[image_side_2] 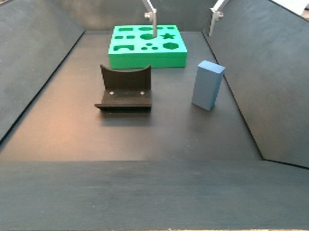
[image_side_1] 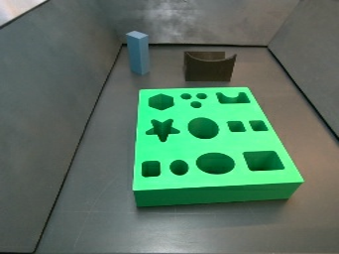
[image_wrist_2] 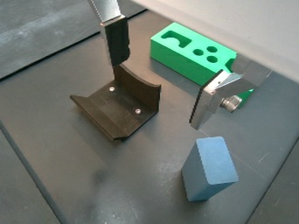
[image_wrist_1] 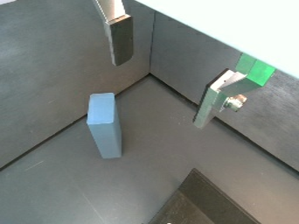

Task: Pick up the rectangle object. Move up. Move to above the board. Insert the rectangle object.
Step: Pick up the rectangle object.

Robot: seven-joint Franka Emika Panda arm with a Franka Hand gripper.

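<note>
Side view: gripper point(image_side_2: 182, 11) high above the floor, fingers apart and empty, rectangle object point(image_side_2: 209, 85) upright nearby

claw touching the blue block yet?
Apart. In a wrist view the claw hangs open above the floor, and the rectangle object stands upright clear of both fingers. A side view shows the fingers high above it.

rectangle object point(image_side_2: 209, 84): light blue tall block, upright on floor, near side wall, free | board point(image_side_1: 209, 144): bright green slab, flat, shaped cut-outs all empty, well apart from block | gripper point(image_wrist_2: 163, 74): above, fingers spread, empty
</note>
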